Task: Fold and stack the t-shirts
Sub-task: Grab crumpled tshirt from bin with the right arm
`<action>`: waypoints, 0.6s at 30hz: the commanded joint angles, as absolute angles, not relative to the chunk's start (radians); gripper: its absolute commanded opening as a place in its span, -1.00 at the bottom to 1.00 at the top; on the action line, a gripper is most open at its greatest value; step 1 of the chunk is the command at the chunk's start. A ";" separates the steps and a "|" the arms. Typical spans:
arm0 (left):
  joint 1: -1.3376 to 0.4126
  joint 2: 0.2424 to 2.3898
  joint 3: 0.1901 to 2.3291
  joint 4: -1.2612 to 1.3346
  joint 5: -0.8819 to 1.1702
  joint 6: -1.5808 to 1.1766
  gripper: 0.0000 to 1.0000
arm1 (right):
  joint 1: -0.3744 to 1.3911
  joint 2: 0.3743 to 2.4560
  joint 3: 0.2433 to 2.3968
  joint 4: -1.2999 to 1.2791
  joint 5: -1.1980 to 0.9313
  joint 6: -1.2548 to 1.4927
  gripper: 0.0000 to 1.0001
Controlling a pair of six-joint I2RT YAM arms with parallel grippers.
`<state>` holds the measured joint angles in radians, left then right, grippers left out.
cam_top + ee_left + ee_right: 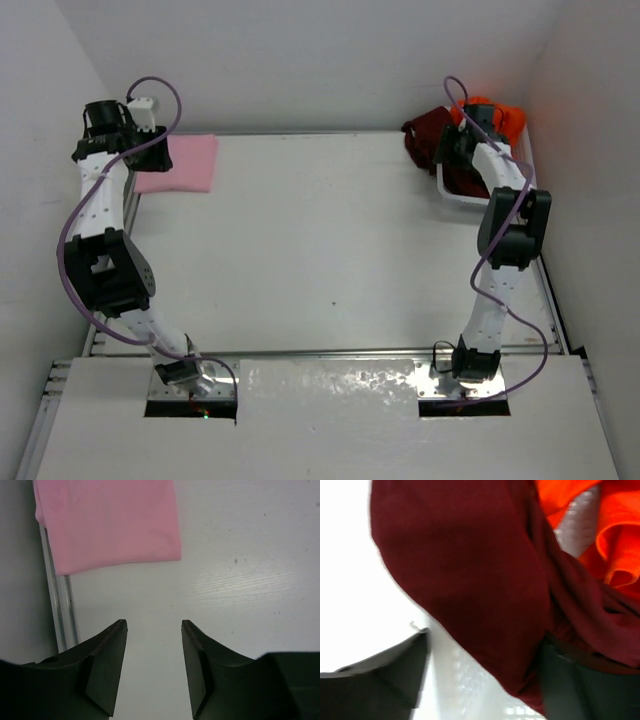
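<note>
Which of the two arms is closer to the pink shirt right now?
Left. The left gripper hovers beside the pink shirt; the right gripper is across the table, at the maroon shirt.

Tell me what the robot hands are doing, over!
Left gripper open, empty, near folded pink shirt. Right gripper open around maroon shirt at basket. Orange shirt bunched behind it.

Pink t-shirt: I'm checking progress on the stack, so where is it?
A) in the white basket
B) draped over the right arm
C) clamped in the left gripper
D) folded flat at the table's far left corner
D: the pink t-shirt lies folded flat there, apart from the open left gripper.
</note>
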<state>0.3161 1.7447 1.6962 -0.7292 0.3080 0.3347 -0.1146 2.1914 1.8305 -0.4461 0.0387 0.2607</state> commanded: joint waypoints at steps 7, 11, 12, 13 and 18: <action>0.322 1.727 1.681 -0.701 0.293 0.356 -0.09 | -0.199 2.077 1.674 -0.161 -0.090 0.390 0.04; 0.322 1.747 1.692 -0.700 0.294 0.351 -0.09 | -0.207 2.092 1.698 -0.129 -0.156 0.402 0.22; 0.322 1.752 1.693 -0.703 0.296 0.348 -0.09 | -0.207 2.095 1.706 -0.121 -0.175 0.414 0.26; 0.322 1.755 1.700 -0.701 0.299 0.347 -0.09 | -0.207 2.095 1.709 -0.108 -0.216 0.422 0.37; 0.322 1.767 1.707 -0.709 0.307 0.344 -0.09 | -0.207 2.033 1.657 0.024 -0.221 0.509 0.55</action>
